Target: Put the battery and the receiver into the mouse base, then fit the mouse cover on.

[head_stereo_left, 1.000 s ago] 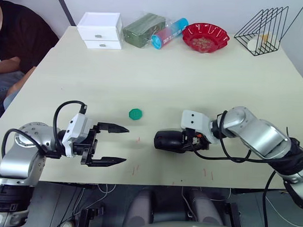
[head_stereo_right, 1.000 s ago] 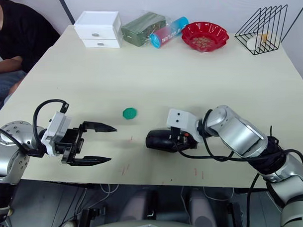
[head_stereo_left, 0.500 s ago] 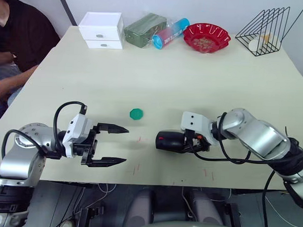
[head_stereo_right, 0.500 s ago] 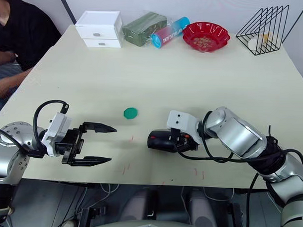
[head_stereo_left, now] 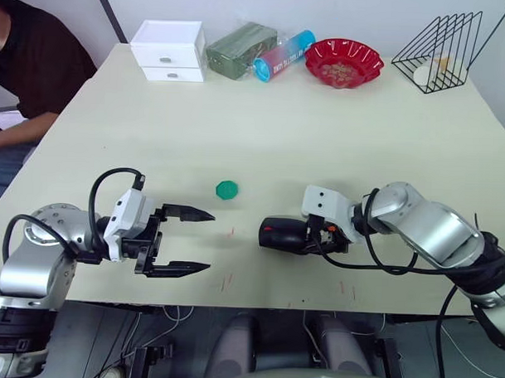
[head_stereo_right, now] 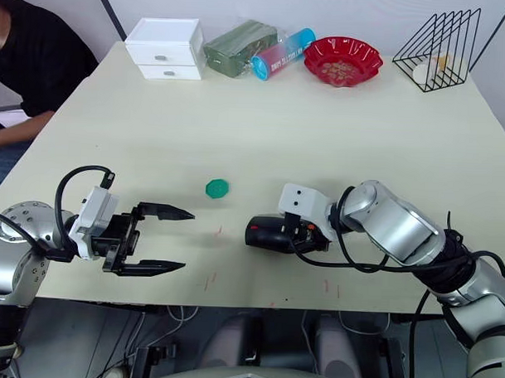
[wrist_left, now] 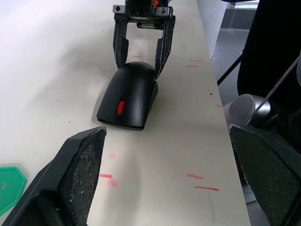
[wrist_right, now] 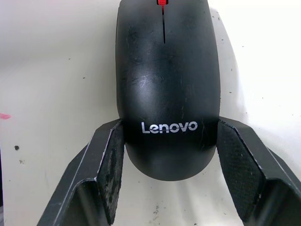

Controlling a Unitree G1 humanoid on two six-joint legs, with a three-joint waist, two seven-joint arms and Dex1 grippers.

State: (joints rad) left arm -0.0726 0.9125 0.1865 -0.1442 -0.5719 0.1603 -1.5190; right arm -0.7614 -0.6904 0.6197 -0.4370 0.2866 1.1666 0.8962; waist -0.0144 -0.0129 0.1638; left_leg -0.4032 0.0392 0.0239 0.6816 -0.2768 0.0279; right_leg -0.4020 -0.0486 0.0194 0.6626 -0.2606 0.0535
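Now mouse cover (wrist_right: 167, 89) between right gripper (wrist_right: 171, 165) fingers.

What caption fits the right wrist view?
Black mouse with its cover on, held between the right gripper's two fingers.

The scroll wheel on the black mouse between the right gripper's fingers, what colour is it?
Red. The scroll wheel on the black mouse shows best in the left wrist view.
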